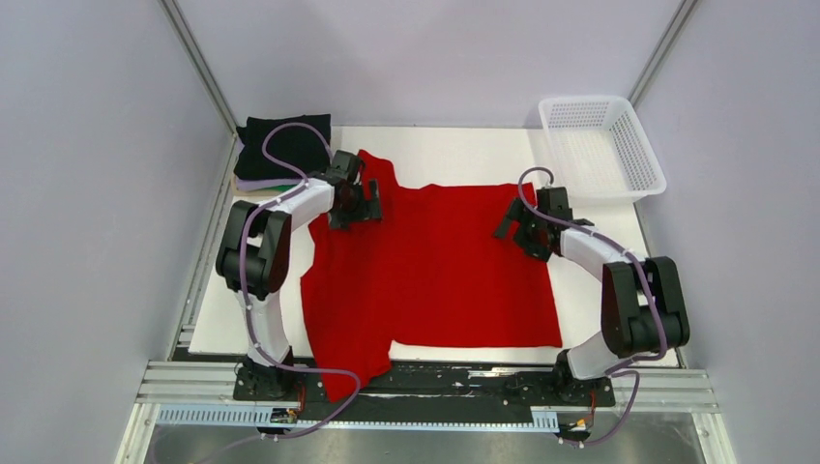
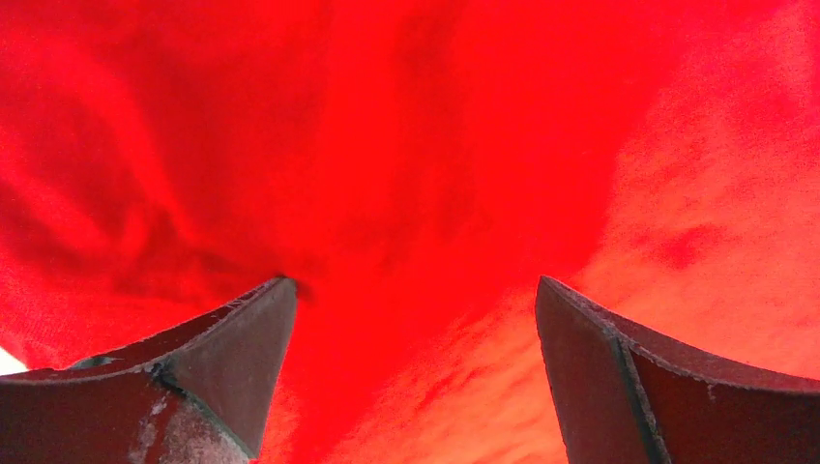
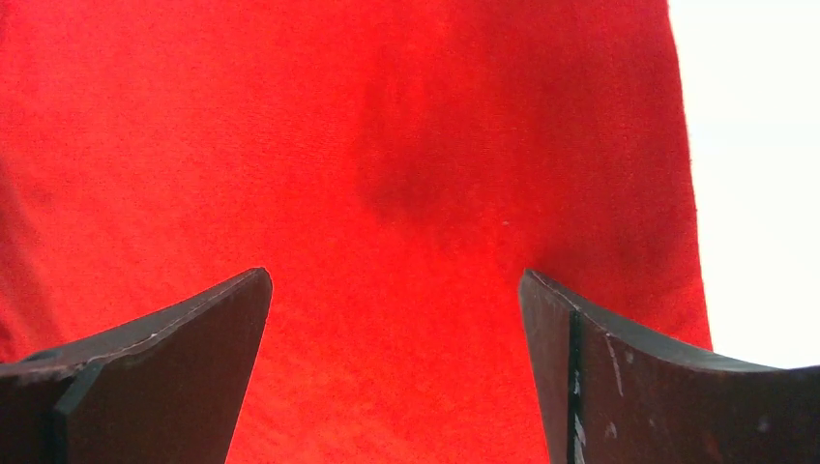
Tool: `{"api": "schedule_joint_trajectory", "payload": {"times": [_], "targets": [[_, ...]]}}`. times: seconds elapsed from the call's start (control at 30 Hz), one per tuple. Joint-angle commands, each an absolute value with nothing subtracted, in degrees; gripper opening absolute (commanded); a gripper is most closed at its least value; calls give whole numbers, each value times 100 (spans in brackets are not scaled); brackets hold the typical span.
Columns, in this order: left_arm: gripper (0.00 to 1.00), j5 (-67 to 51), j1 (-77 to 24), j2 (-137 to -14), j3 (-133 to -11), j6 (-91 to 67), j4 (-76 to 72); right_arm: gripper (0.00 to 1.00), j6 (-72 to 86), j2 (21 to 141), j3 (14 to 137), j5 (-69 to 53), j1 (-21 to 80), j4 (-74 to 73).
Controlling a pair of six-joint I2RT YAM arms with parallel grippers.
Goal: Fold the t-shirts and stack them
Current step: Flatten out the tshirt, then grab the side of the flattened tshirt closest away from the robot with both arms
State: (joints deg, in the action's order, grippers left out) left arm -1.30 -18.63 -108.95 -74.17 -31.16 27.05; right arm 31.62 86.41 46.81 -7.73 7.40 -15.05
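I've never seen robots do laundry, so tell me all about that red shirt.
The red t-shirt is plain, bright, soft-looking cloth, spread flat on the white table and lightly wrinkled. One short sleeve lies at the far left; the other drapes over the near edge. The left gripper and right gripper are open over its far side; whether they touch it is unclear.

My fingers (image 2: 232, 358): spread wide, tips apart — red cloth shows between them.
Red shirt (image 2: 416, 145): fills the view, creased at upper left.
Counter (image 2: 8, 362): white sliver, lower-left edge.
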Motion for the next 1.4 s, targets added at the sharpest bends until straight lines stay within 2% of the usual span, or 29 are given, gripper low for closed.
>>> {"api": "schedule_joint_trajectory", "payload": {"times": [0.0,0.27,0.57,0.77,0.97,1.2,1.37], "targets": [[100,-184,-1807,-11569,-8068,-3295,2551,100,3410,9114,4929,-473,665,-1239],[100,-88,-1724,-12510,-9180,-3239,2996,100,3649,9711,5214,-111,317,-1244],[100,-36,-1566,-13541,-10886,-2921,3499,100,3437,10487,6146,464,138,-1239],[100,-53,-1556,-13597,-11719,-2575,3930,100,3170,10252,6523,265,144,-1310],[100,-310,-1672,-12179,-10625,-2455,3630,100,2940,9367,6129,-124,347,-1328],[100,106,-2225,-9960,-8299,-2776,3803,100,2998,8181,5162,-180,742,-1434],[100,590,-2663,-8554,-6795,-3483,4584,100,3284,7202,4441,-5,832,-1653]]}}
